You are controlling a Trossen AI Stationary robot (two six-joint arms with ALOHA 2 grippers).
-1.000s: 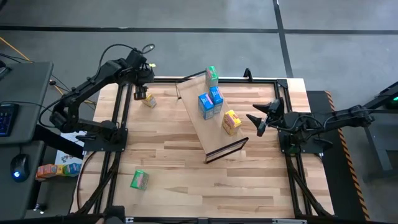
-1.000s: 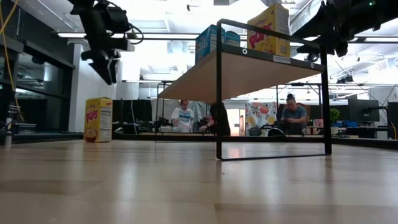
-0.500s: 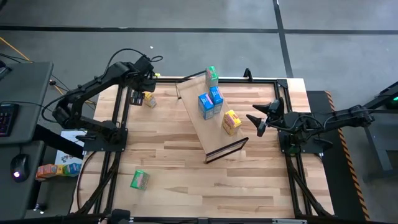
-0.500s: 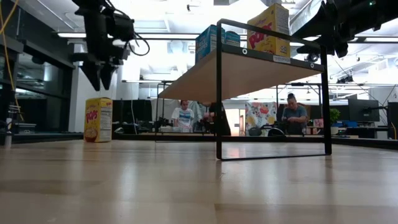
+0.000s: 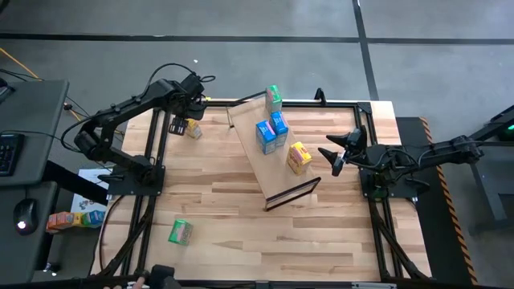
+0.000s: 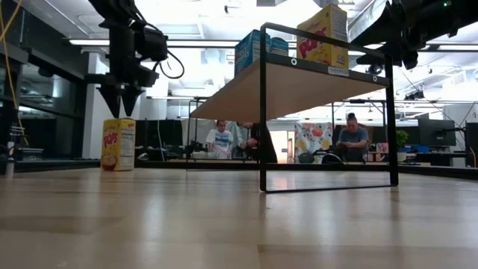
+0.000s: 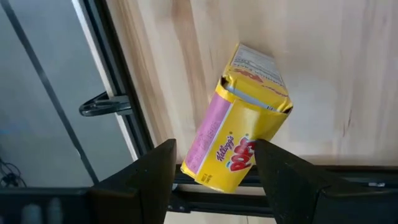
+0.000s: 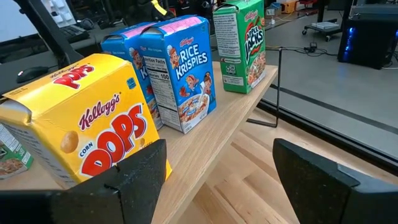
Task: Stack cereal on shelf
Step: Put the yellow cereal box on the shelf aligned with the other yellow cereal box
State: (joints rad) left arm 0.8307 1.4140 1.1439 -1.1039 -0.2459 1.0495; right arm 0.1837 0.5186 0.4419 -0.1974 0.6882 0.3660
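Note:
My left gripper (image 5: pixel 181 126) (image 6: pixel 119 112) is open and points straight down just above a yellow cereal box (image 5: pixel 193 128) (image 6: pixel 118 143) that stands upright near the table's far left corner. In the left wrist view its fingers stand on either side of that box (image 7: pixel 245 140). The tilted shelf (image 5: pixel 259 160) carries a green box (image 5: pixel 274 98), two blue boxes (image 5: pixel 271 133) and a yellow box (image 5: pixel 299 156). My right gripper (image 5: pixel 332 158) (image 8: pixel 219 149) waits open, level, right of the shelf, facing the yellow box (image 8: pixel 93 124). Another green box (image 5: pixel 180 232) lies near the table's near left corner.
The shelf's dark frame (image 6: pixel 263 112) stands on the table at its raised near end. Dark rails (image 5: pixel 152 160) run along the table's left and right sides. A black clamp (image 7: pixel 102 106) sits on the rail beside the yellow box. People sit in the room beyond (image 6: pixel 352 138).
My left gripper has swung from a slant to point straight down and has come down over the yellow box by the far left corner. The box has stayed where it stood.

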